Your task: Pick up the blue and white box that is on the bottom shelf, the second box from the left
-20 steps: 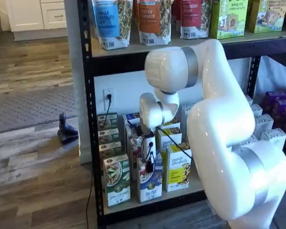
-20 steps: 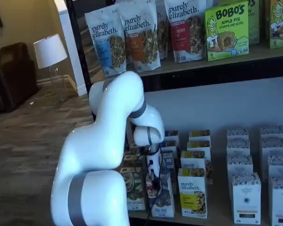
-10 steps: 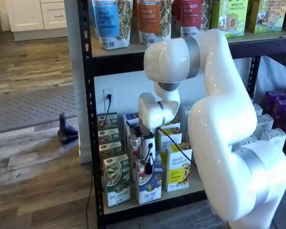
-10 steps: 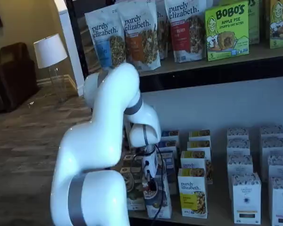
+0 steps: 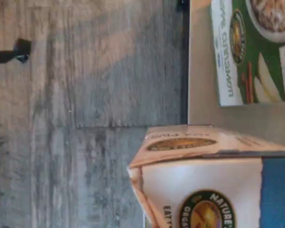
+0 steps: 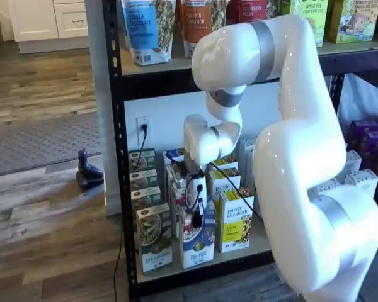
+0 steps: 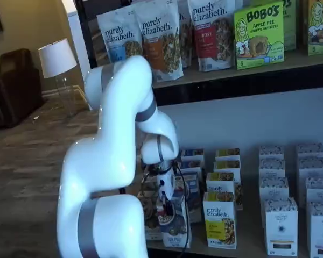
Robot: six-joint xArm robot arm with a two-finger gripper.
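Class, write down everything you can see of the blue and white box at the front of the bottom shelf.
The blue and white box is a small cardboard carton, white with a blue lower label and a bowl picture. It stands at the front edge of the bottom shelf, between a green and white carton and a yellow and white carton. The gripper reaches down onto its top; whether its fingers are closed cannot be told.
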